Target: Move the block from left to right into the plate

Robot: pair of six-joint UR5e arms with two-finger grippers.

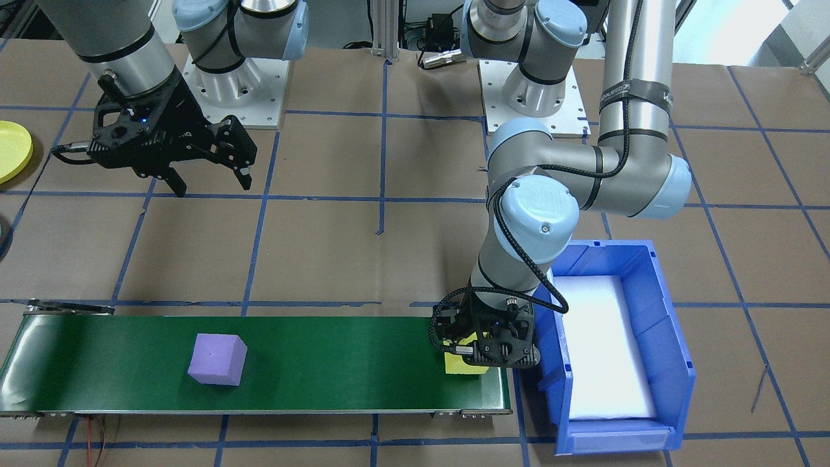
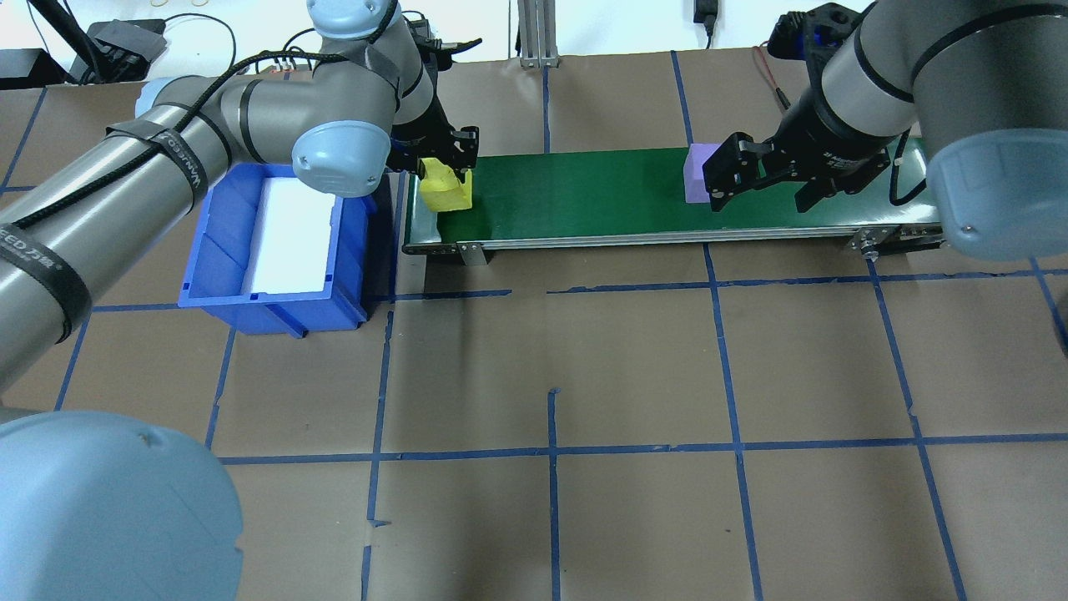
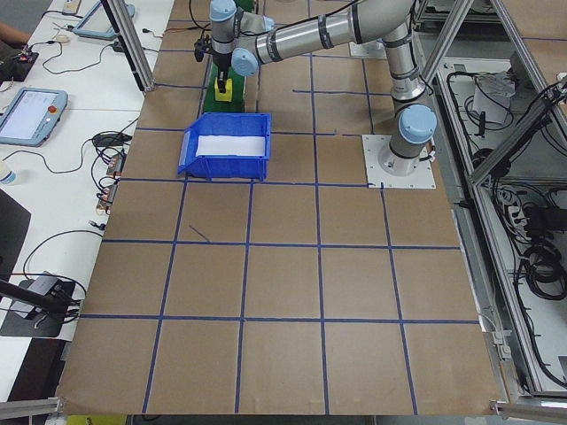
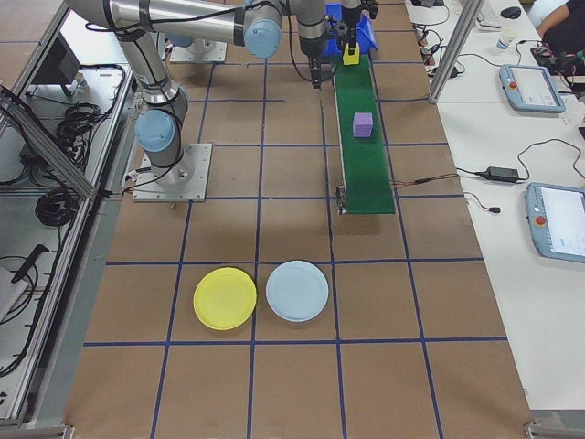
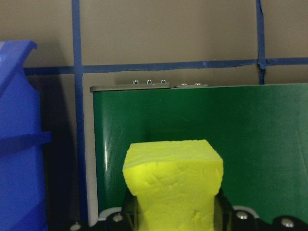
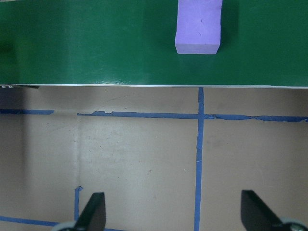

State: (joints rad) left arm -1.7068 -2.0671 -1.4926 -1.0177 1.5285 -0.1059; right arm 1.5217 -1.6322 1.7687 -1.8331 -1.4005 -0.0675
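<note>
While the left gripper [image 2: 448, 171] pinches a yellow block [image 2: 445, 194] at the end of the green belt [image 1: 337, 370] beside the blue bin [image 1: 668, 337], the right gripper [image 1: 211, 178] hangs wide open and empty. The yellow plate [image 4: 225, 298] lies near the table's right end, well apart from the belt.

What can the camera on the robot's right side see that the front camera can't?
Only the exterior right view shows the whole yellow plate with a light blue plate beside it, and the desks with tablets. Only the front-facing view shows the right gripper clearly open above the bare table, and the left gripper down over the yellow block. Both show the green conveyor belt, the purple block and the blue bin.
</note>
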